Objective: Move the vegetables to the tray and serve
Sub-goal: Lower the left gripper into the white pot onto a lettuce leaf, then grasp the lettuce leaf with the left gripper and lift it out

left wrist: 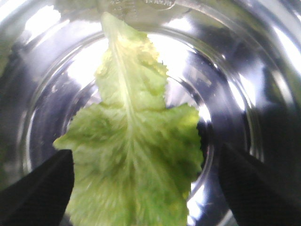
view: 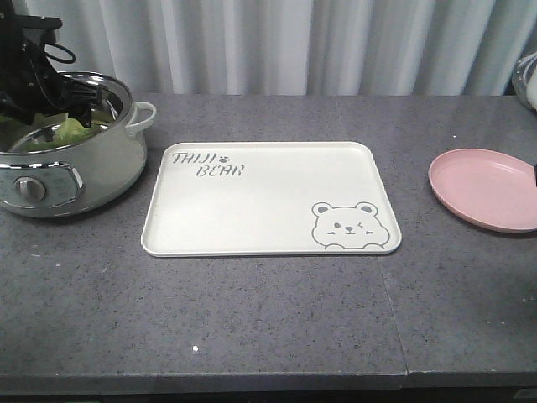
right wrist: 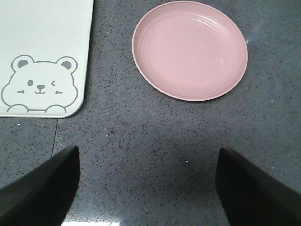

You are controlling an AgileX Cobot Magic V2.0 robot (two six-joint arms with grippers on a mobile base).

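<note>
Lying on the grey speckled countertop, the flat cream rectangular bear-printed tray sits nearest. Beyond, at left, crinkled green lettuce leaves rest inside the steel pot, between the wide-open, empty jaws of the left gripper. The right gripper hovers spread, holding nothing, near the round pink plate.

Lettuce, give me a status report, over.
Left claw open over lettuce in pot. Right claw open above counter. Tray bare, nothing in the way.
</note>
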